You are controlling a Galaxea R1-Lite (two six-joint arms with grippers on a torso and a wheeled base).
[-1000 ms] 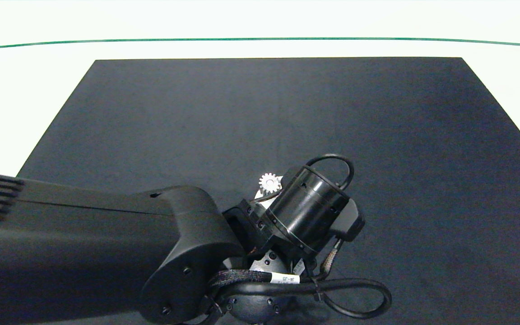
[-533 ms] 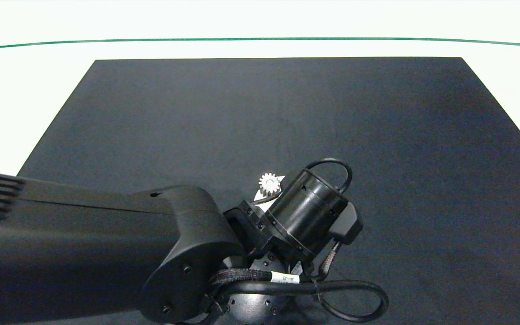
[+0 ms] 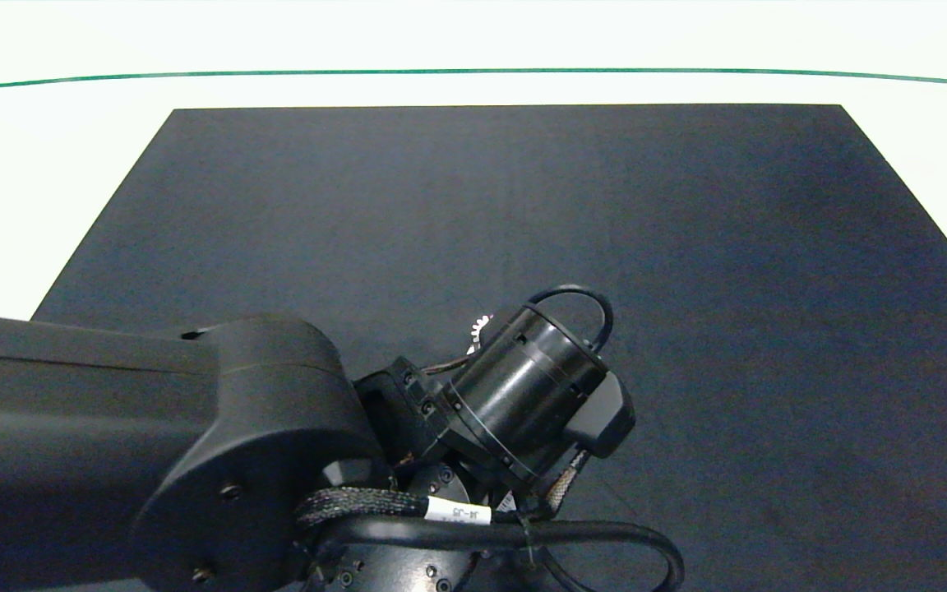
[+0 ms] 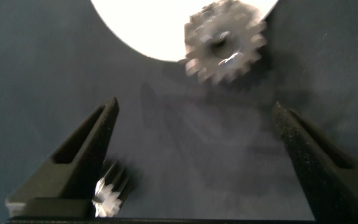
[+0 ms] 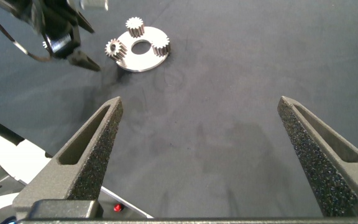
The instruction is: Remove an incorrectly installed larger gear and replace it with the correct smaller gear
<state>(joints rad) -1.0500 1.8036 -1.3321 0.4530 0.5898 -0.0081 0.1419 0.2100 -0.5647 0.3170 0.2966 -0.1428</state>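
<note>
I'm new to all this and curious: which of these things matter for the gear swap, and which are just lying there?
In the job: larger gear on the round plate; smaller gear on the black mat beside the open left gripper.
Just there: two other small gears on the plate; idle right gripper.

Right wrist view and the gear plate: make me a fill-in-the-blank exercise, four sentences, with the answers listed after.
1. The round plate carries ___ gears.
2. The plate has a round ___ in its middle.
3. The left gripper hovers beside the plate with its fingers ___, holding nothing.
4. The right gripper, also open, hangs over the bare dark ___, well apart from the plate.

Missing words: three; hole; open; mat
</note>
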